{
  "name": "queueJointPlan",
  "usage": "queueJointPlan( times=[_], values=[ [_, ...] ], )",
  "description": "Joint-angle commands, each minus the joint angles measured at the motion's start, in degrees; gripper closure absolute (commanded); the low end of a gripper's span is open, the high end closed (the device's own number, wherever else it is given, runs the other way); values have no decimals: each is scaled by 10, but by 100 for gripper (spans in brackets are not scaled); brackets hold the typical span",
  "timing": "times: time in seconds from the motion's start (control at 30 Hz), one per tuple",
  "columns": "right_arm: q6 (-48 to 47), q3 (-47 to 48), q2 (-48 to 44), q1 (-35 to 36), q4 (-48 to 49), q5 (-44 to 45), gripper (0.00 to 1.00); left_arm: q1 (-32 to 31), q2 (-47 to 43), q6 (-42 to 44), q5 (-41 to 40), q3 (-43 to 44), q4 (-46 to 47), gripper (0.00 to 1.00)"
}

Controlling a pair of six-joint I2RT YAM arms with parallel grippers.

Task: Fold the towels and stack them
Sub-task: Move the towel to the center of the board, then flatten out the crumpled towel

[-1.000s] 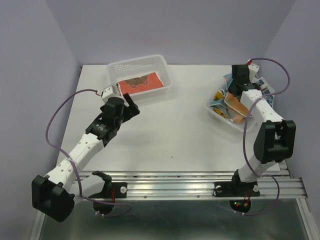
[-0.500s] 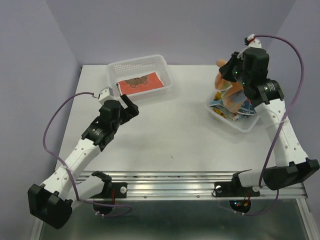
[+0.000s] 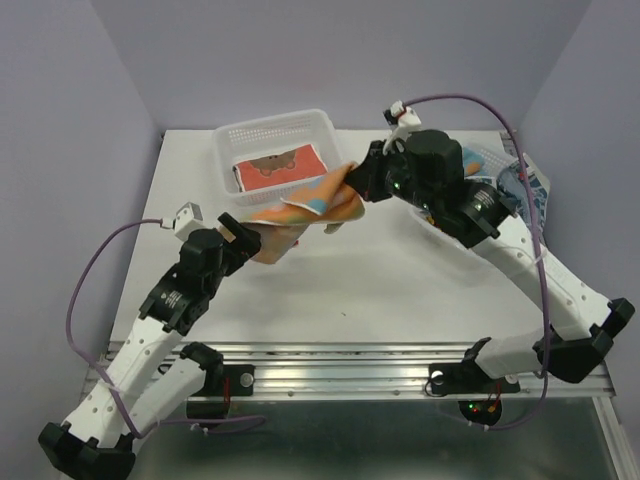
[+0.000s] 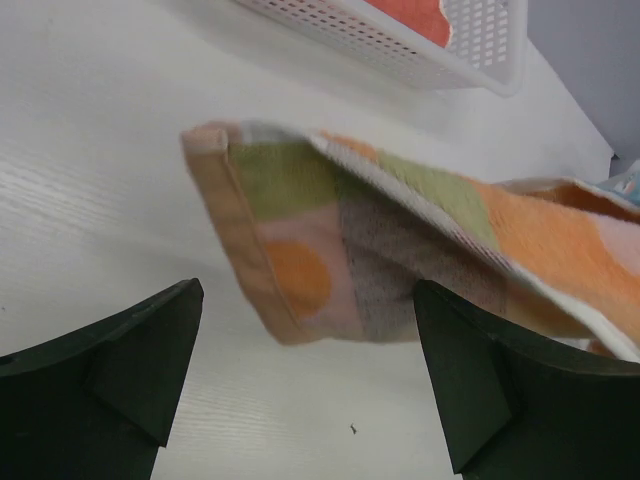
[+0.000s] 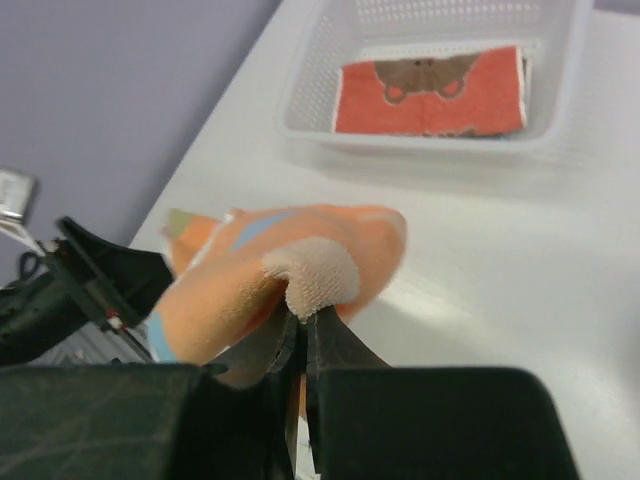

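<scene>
Where the right gripper (image 5: 303, 322) closes, its two fingers are pressed together on a folded edge of the orange towel (image 5: 250, 270), and a pale beige corner of the cloth bulges just above the tips. I read the towel as held clear of the table (image 3: 400, 290): it stretches leftward from that grip and sags toward the left gripper (image 4: 308, 300). The left fingers (image 4: 130, 360) stand wide apart. In the left wrist view the towel's hemmed corner, with green, brown and orange patches, hangs between them, and I cannot tell whether either finger touches it. Further out, a white perforated basket (image 3: 232, 140) sits at the far left of the table. A red-orange towel (image 3: 280, 166) lies flat inside it, with a brown bear-like figure on its face. At the far right edge, behind the right arm, a heap of blue-patterned towels (image 3: 527, 185) shows in part. Both arms reach in from the near edge toward the table's middle.
</scene>
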Motion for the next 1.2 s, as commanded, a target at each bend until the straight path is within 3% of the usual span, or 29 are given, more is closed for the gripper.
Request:
queueJointPlan(
  times=[0.0,0.07,0.13,0.17,0.33,0.43,0.47,0.5,0.6,0.8,1.0,1.1,1.17],
  values=[
    [47,-183,-88,-5,61,81,94,-1,-51,-57,-47,-19,-75,1],
    [76,-286,-135,-6,68,132,86,-1,-63,-73,-55,-26,-97,1],
    [134,-415,-162,-14,53,197,66,-1,-72,-79,-52,-31,-107,1],
    [158,-465,-166,-20,44,211,47,-1,-72,-79,-48,-35,-108,1],
    [217,-477,-184,-46,-50,297,35,-1,-58,-75,-10,-57,-101,1],
    [191,-483,-214,-46,-39,277,21,-1,-38,-70,11,-82,-68,1],
    [168,-489,-218,-47,-16,239,4,-1,-31,-67,18,-93,-45,1],
    [158,-491,-214,-46,-5,216,0,-1,-12,-66,29,-98,-33,1],
    [138,-504,-175,-46,29,156,0,-1,47,-58,44,-102,6,1],
    [130,-492,-113,-37,65,116,0,-1,144,-50,56,-109,61,1],
    [108,-419,-33,43,45,186,0,2,228,-53,72,-124,130,2],
    [121,-404,-1,52,39,210,0,3,274,-50,71,-117,145,10],
    [123,-397,11,60,38,216,0,3,291,-46,69,-112,147,23]
  ],
)
